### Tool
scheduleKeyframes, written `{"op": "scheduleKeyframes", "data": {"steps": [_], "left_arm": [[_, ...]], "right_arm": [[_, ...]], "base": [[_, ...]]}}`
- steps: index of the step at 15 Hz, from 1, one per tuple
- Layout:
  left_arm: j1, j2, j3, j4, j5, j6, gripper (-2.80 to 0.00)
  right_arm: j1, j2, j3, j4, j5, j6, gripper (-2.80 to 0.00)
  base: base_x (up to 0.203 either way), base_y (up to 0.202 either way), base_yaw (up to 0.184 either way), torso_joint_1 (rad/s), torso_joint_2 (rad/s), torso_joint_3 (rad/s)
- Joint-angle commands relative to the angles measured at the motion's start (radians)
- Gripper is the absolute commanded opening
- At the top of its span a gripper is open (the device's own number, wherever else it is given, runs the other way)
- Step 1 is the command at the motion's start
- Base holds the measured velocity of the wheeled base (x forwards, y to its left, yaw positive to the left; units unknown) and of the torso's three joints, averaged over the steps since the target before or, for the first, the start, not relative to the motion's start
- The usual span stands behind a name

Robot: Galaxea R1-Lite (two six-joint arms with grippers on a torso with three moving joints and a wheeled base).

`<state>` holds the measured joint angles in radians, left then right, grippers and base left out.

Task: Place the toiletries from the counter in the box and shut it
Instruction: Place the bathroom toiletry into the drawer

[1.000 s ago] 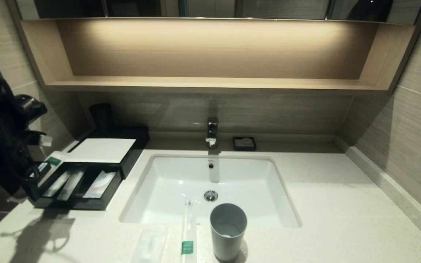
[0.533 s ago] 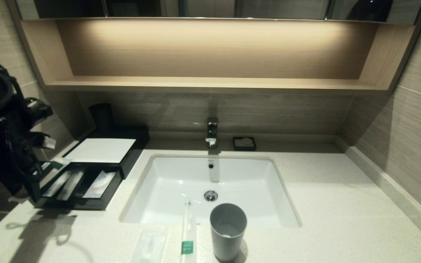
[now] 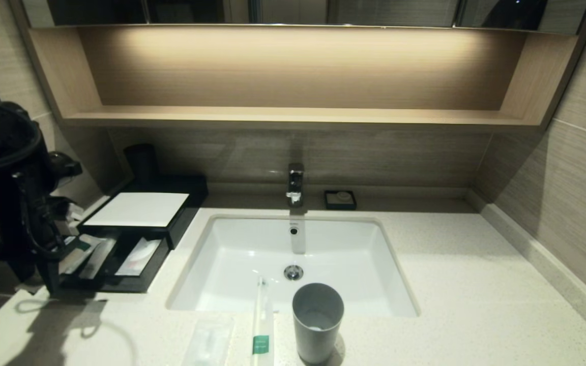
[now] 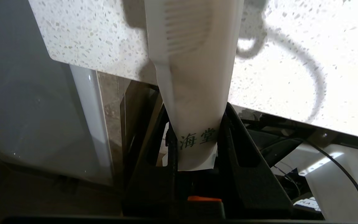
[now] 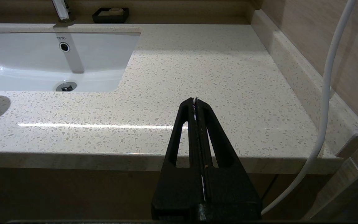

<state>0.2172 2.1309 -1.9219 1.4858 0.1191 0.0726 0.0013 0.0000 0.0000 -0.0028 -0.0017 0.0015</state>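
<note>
My left gripper (image 3: 55, 256) hangs at the left end of the counter (image 3: 456, 284), shut on a cream paper-wrapped stick (image 3: 80, 247) with a green band, low over the left side of the open drawer (image 3: 120, 264) of the black box (image 3: 138, 209). The left wrist view shows that stick (image 4: 194, 77) pinched between the black fingers (image 4: 230, 130), reaching out over the speckled counter (image 4: 291, 77). A second wrapped stick (image 3: 261, 325) and a translucent packet (image 3: 207, 339) lie in front of the sink (image 3: 242, 254). My right gripper (image 5: 195, 101) is shut and empty, off the counter's front right edge.
A grey cup (image 3: 317, 321) stands beside the second stick. A tap (image 3: 295, 183) and a small black soap dish (image 3: 340, 200) sit behind the sink. A dark cup (image 3: 140, 161) stands behind the box. Flat packets (image 3: 138, 256) lie in the drawer's compartments.
My left arm has turned slightly, bringing the held stick from beside the box's white top to low over the drawer's left compartment. The right arm is still.
</note>
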Motion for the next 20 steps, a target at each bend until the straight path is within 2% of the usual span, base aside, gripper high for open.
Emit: {"op": "scheduleKeyframes", "data": {"steps": [1, 20], "left_arm": [[0.001, 0.019, 0.0, -0.013, -0.004, 0.0, -2.8], [0.001, 0.075, -0.003, -0.14, -0.007, -0.01, -2.8]], "right_arm": [[0.0, 0.0, 0.002, 0.0, 0.0, 0.0, -2.8], [0.0, 0.0, 0.002, 0.0, 0.0, 0.0, -2.8]], "base": [[0.0, 0.0, 0.0, 0.0, 0.0, 0.0], [0.0, 0.0, 0.0, 0.0, 0.0, 0.0]]}}
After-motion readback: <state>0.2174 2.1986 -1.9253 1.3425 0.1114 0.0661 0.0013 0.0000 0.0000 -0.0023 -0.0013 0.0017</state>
